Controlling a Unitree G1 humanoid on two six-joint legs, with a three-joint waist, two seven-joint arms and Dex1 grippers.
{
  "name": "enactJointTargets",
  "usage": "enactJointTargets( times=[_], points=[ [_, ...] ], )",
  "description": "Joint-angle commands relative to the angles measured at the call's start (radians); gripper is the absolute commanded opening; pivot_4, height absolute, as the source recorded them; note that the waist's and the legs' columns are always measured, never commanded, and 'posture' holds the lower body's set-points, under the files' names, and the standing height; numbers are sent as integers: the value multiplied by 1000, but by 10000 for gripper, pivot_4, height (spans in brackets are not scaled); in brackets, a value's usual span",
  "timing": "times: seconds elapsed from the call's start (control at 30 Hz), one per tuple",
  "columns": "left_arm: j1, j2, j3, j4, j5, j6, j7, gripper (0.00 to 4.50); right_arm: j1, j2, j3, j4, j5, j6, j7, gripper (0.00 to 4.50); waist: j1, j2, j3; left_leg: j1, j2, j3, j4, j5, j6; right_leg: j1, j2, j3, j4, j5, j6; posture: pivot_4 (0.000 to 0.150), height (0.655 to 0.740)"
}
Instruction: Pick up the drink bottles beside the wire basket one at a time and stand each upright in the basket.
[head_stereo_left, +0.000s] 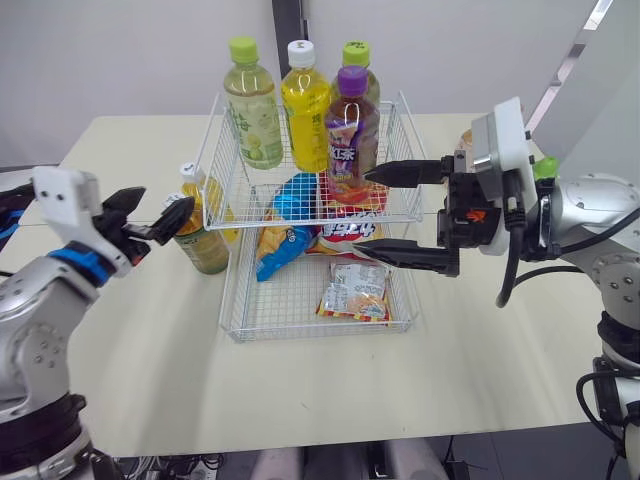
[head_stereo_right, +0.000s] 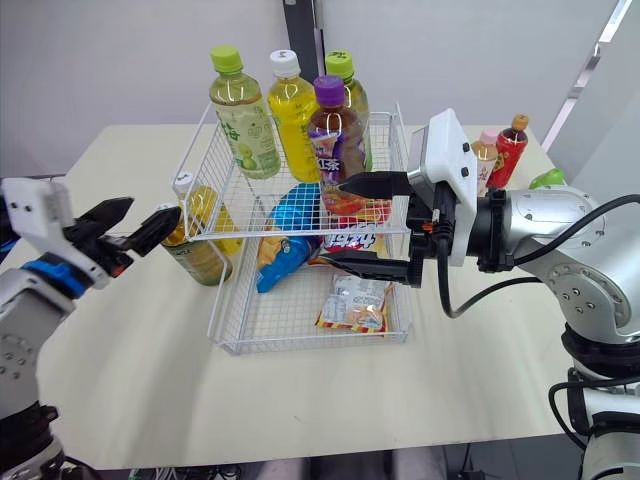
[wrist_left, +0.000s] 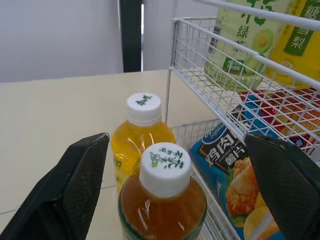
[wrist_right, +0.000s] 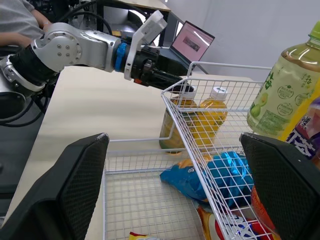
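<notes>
Beside wire basket, left gripper spread wide, brown tea bottle between its fingers. Right gripper spread over basket.

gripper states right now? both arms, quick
Left gripper: open, empty, aimed at the brown tea bottle.
Right gripper: open, empty, beside the purple-capped bottle in the wire basket.
</notes>
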Motion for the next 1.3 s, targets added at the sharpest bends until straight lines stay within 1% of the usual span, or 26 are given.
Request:
enactJointTargets(
  times=[0.03, 0.3, 0.4, 0.53, 0.57, 0.63, 0.67, 0.7, 0.83, 1.03, 1.2, 1.3],
  points=[
    [-24, -4, -33, 3, 26, -34, 36, 44924, -26, -4, -16, -11, 9, 1, -3, 45000, 0, 0, 0, 0, 0, 0, 0, 0, 0, 0, 0, 0, 0, 0, 0, 1500, 7400],
    [-57, 0, -92, 52, 84, -71, 72, 44924, -28, -2, -16, -12, 12, 8, -3, 45000, -1, 0, 0, 0, 0, 0, 0, 0, 0, 0, 4, 0, 0, 0, 0, 1500, 7400],
    [-56, -2, -95, 53, 87, -75, 74, 38991, -28, -2, -17, -13, 12, 11, -3, 45000, -1, 0, 0, 0, 0, 0, 0, 0, 0, 0, 4, 0, 0, 0, 0, 1500, 7400],
    [-42, -7, -93, 48, 86, -61, 79, 27714, -29, -1, -19, -16, 14, 16, -6, 45000, -1, 0, 0, 0, 0, 0, 0, 0, 0, 0, 4, 0, 0, 0, 0, 1500, 7400],
    [-39, -8, -94, 48, 86, -62, 77, 23971, -30, 0, -18, -15, 14, 16, -7, 45000, -1, 0, 0, 0, 0, 0, 0, 0, 0, 0, 4, 0, 0, 0, 0, 1500, 7400],
    [-32, -8, -97, 46, 87, -62, 76, 18540, -31, 3, -16, -15, 13, 15, -8, 45000, -1, 0, 0, 0, 0, 0, 0, 0, 0, 0, 4, 0, 0, 0, 0, 1500, 7400],
    [-29, -9, -97, 45, 87, -62, 77, 15083, -31, 4, -16, -14, 12, 14, -8, 45000, -1, 0, 0, 0, 0, 0, 0, 0, 0, 0, 4, 0, 0, 0, 0, 1500, 7400],
    [-26, -9, -96, 43, 87, -62, 77, 13704, -31, 4, -16, -14, 12, 14, -8, 45000, -1, 0, 0, 0, 0, 0, 0, 0, 0, 0, 4, 0, 0, 0, 0, 1500, 7400],
    [-12, -2, -85, 33, 83, -62, 71, 13696, -32, 9, -16, -13, 10, 10, -7, 45000, -1, 0, 0, 0, 0, 0, 0, 0, 0, 0, 4, 0, 0, 0, 0, 1500, 7400],
    [1, 42, -42, -4, 54, -55, 44, 13696, -34, 18, -18, -7, 0, 0, -10, 45000, -2, 0, 0, 0, 1, 0, 0, 0, 0, 0, 4, 0, 0, 0, 0, 1500, 7400],
    [-18, 129, 28, -58, -34, 21, -1, 13696, -45, 26, -18, 5, -13, -13, -6, 45000, -3, 0, 0, -1, 1, -1, -1, 0, 0, -1, 4, 0, 0, 0, 0, 1500, 7400],
    [-53, 215, 80, -55, -98, 82, -40, 13695, -48, 30, -12, 9, -23, -21, 1, 45000, -3, 0, 0, -1, 1, -1, -1, 0, 0, -1, 4, 0, -1, 0, 0, 1500, 7400]
  ],
)
